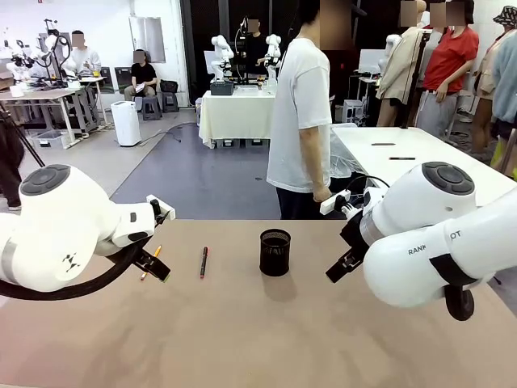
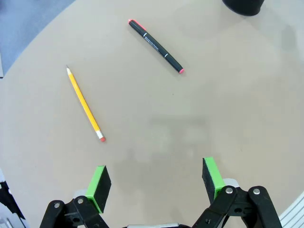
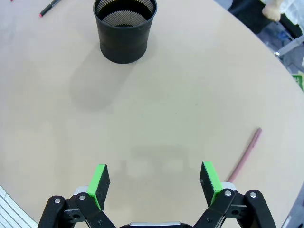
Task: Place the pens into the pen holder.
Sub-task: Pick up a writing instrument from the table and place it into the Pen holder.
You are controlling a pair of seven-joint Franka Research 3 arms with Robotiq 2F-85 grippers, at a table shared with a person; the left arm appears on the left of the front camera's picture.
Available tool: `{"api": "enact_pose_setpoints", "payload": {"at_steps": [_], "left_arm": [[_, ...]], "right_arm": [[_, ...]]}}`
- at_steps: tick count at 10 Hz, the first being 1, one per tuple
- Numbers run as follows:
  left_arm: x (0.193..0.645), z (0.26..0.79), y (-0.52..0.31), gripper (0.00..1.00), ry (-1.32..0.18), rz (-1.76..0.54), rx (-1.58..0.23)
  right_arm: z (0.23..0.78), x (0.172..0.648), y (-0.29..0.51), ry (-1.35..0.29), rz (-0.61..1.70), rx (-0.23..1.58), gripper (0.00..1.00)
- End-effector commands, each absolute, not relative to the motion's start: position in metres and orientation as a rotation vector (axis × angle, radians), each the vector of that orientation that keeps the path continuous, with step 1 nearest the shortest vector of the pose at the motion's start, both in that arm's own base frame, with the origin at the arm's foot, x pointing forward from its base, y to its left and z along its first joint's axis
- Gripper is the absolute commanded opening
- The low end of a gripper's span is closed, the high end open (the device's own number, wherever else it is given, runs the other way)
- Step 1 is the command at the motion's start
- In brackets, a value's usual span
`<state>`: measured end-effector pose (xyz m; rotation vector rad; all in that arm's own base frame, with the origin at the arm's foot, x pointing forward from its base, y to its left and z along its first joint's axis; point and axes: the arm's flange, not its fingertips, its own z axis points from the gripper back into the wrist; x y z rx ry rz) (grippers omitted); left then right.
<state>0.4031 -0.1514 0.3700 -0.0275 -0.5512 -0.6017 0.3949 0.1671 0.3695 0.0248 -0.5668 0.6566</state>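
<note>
Both open, left hand (image 2: 154, 185) on the near side of pencil (image 2: 85, 104) and dark pen (image 2: 156, 46), right hand (image 3: 154, 183) beside reddish pen (image 3: 244, 152), bare tabletop (image 2: 218, 114) all around.

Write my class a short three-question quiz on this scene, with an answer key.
1. Count: how many pens lie loose on the table?
2. The pen holder is: A upright and empty; B tipped over; C holding a pencil.
3. True or false: the left gripper is shut on the yellow pencil.
Key: 1 three: the yellow pencil, the black pen with red ends and the reddish-brown pen. 2 A. 3 false; it is open, and so is the right gripper.
</note>
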Motion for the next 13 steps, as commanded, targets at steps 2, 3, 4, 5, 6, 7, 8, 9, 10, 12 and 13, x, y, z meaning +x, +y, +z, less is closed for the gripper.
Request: {"api": "enact_pose_setpoints", "payload": {"at_steps": [2, 3, 4, 5, 6, 7, 8, 9, 10, 12, 13], "left_arm": [[0.403, 0.37, -0.151, 1.0, -0.552, -0.602, -0.028], [0.403, 0.37, -0.151, 1.0, -0.552, -0.602, -0.028], [0.403, 0.37, -0.151, 1.0, -0.551, -0.602, -0.028], [0.399, 0.381, -0.144, 1.0, -0.538, -0.627, -0.064], [0.403, 0.39, -0.136, 1.0, -0.531, -0.667, -0.068], [0.4, 0.404, -0.125, 1.0, -0.532, -0.699, -0.117], [0.4, 0.42, -0.117, 1.0, -0.548, -0.717, -0.163], [0.4, 0.434, -0.106, 1.0, -0.561, -0.754, -0.211], [0.399, 0.453, -0.096, 1.0, -0.554, -0.788, -0.261], [0.414, 0.48, -0.06, 1.0, -0.565, -0.778, -0.316], [0.418, 0.494, -0.042, 1.0, -0.569, -0.78, -0.317]], "right_arm": [[0.37, 0.395, 0.167, -0.567, 0.656, 0.025, 1.0], [0.369, 0.395, 0.167, -0.567, 0.657, 0.025, 1.0], [0.382, 0.385, 0.17, -0.591, 0.743, 0.119, 1.0], [0.388, 0.395, 0.159, -0.568, 0.795, 0.184, 1.0], [0.387, 0.413, 0.148, -0.578, 0.779, 0.204, 1.0], [0.387, 0.424, 0.134, -0.573, 0.766, 0.235, 1.0], [0.39, 0.435, 0.119, -0.583, 0.755, 0.246, 1.0], [0.395, 0.448, 0.106, -0.593, 0.749, 0.266, 1.0], [0.403, 0.46, 0.087, -0.596, 0.726, 0.273, 1.0], [0.41, 0.494, 0.054, -0.595, 0.697, 0.347, 1.0], [0.412, 0.509, 0.035, -0.559, 0.677, 0.402, 1.0]]}}
